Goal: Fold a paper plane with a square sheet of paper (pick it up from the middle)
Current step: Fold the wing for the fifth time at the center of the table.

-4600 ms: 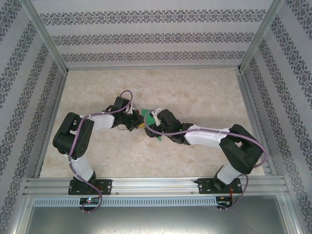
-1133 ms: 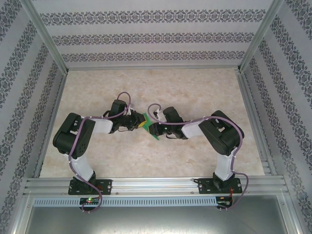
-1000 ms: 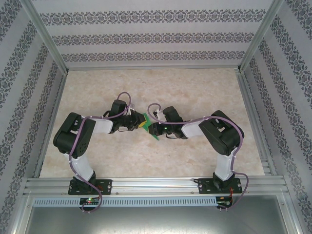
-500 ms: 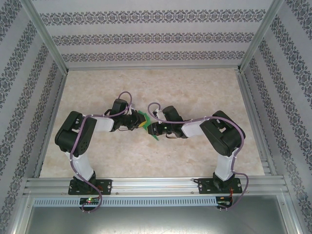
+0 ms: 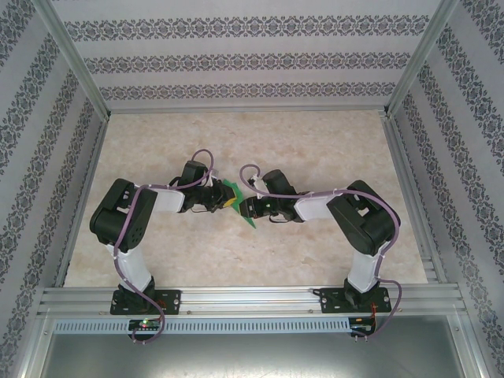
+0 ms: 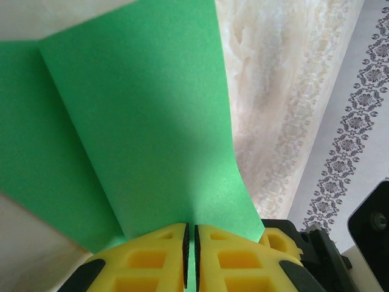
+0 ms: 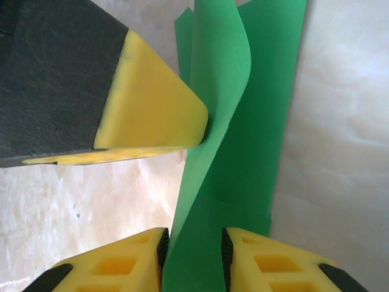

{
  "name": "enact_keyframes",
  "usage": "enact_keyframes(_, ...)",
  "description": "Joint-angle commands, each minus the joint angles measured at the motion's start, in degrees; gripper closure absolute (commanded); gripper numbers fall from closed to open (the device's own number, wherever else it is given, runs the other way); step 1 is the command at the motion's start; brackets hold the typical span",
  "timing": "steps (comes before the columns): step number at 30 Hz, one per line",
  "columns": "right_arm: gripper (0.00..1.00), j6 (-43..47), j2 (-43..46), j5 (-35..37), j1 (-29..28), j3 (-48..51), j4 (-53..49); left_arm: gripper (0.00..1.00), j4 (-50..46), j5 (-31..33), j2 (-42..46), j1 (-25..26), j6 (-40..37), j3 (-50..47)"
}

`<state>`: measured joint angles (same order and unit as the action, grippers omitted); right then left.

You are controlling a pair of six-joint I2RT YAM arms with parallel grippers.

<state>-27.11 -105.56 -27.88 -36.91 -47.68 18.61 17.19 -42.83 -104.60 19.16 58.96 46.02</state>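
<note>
Two claws at work | left claw [image 6: 189, 258] clenched on the near edge of the square sheet of paper [image 6: 140, 121] | right claw [image 7: 191, 255] has partly closed, jaws apart astride the same creased sheet | sheet sits between both claws over mid-counter [image 6: 273, 121] | you look mid-regrip, so the left pinch alone steadies the fold.

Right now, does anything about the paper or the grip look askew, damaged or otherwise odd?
No tear shows. The green paper sheet is creased lengthwise, but one flap bows away from the other layers beside the left fingers, which pinch it; the right fingers stand apart around its end.
</note>
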Motion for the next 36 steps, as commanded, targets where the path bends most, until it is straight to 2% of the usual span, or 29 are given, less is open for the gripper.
enact_keyframes(1, 0.70, 1.33, -1.46, 0.88, -0.73, -2.08, -0.74, 0.85, -1.04, 0.79, -0.48, 0.73, -1.02, 1.19)
enact_keyframes(11, 0.67, 8.05, 0.05, 12.43, -4.79, -4.15, -7.22, 0.85, -1.55, 1.22, -0.39, 0.76, -0.71, 1.22)
enact_keyframes(16, 0.69, 11.50, -0.18, 15.93, -6.65, -4.19, -7.45, 0.85, -1.72, 1.22, -0.40, 0.71, -0.73, 1.36)
enact_keyframes(20, 0.79, 11.45, 0.09, 14.41, -6.45, -3.56, -6.09, 0.86, -1.97, 1.02, -0.02, 0.71, -0.93, 1.27)
enact_keyframes(24, 0.91, 9.23, 0.00, 9.03, -5.17, -2.65, -3.57, 0.85, -3.62, 1.36, 1.49, 0.71, -1.85, 1.18)
enact_keyframes(29, 0.93, 5.17, -0.34, 1.20, -2.78, -1.57, -0.61, 0.83, -7.73, 4.25, 6.72, 0.67, -6.66, -0.77)
enact_keyframes(36, 0.93, 1.68, -2.84, -5.43, -0.83, -2.36, -0.33, 0.79, -3.03, 4.52, 12.97, 0.76, -9.03, -6.73)
